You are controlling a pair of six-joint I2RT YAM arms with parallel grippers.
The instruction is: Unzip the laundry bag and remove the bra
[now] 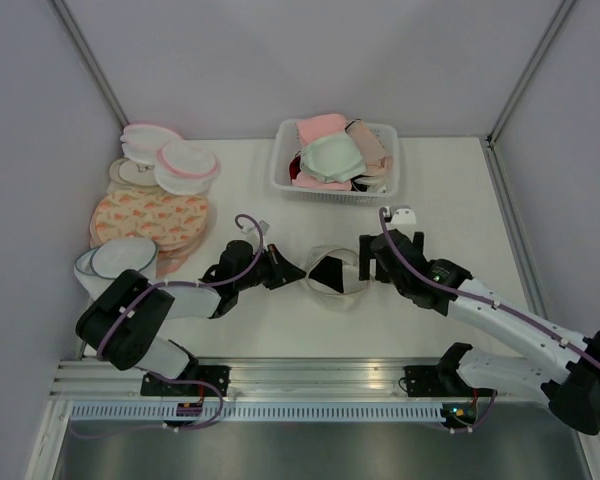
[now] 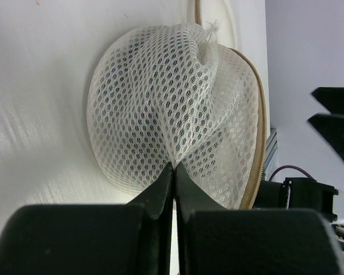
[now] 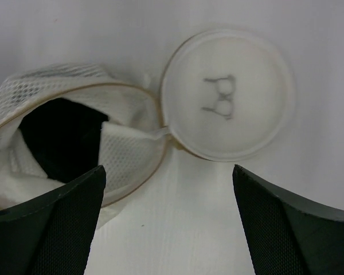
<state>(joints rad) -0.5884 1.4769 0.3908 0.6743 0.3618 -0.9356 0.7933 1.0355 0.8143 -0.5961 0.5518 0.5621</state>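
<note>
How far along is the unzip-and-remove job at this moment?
Done: the laundry bag is unzipped, its lid flipped aside. In hand: the left gripper pinches the mesh, and the right gripper hangs with open jaws by the opening. Left: the black bra is inside.

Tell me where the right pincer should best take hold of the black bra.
Probably the black fabric of the bra exposed at the open mouth of the bag, coming in through that opening: the lid is flipped aside, the open right pincer faces it, and the left pincer pinches the mesh at the closed end.
</note>
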